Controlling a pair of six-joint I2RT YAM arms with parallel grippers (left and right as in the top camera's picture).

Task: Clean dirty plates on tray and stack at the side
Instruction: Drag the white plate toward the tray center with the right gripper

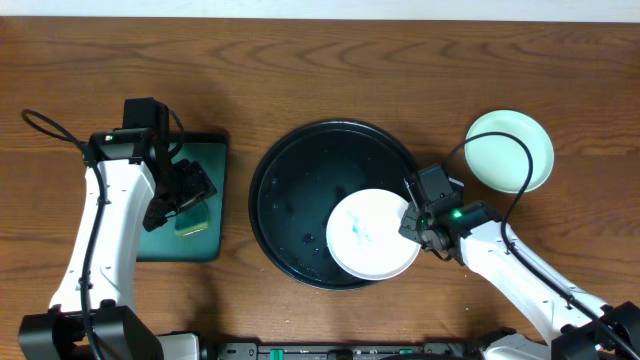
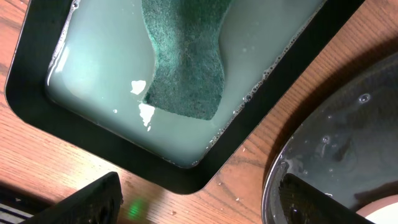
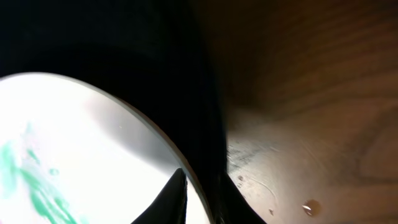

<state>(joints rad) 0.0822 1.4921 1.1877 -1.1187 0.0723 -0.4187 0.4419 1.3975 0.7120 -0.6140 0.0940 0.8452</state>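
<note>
Fingertip point(image 3: 176, 196) of the right hand point(image 1: 411, 216), dark and pointed, sits against the rim of the white plate point(image 3: 74, 143). Second finger on the other side of the rim; the hand is pinching the plate. Teal smear point(image 3: 28, 177) on the plate's face.

White plate lies in the lower-right part of the round black tray point(image 1: 290, 160), its right edge over the tray's rim, right hand at that edge. Droplets point(image 2: 364, 98) on the tray floor.

Mint-green plate point(image 1: 495, 150) rests on the desk point(image 1: 330, 60), up and right of the black tray, apart from it; a black cable point(image 1: 522, 190) crosses it.

Left hand point(image 1: 190, 195) hovers over the rectangular tray point(image 2: 124, 163), which holds milky liquid point(image 2: 93, 62) and a green sponge point(image 2: 186, 62). Its fingers point(image 2: 93, 202) are spread wide with nothing between them.
</note>
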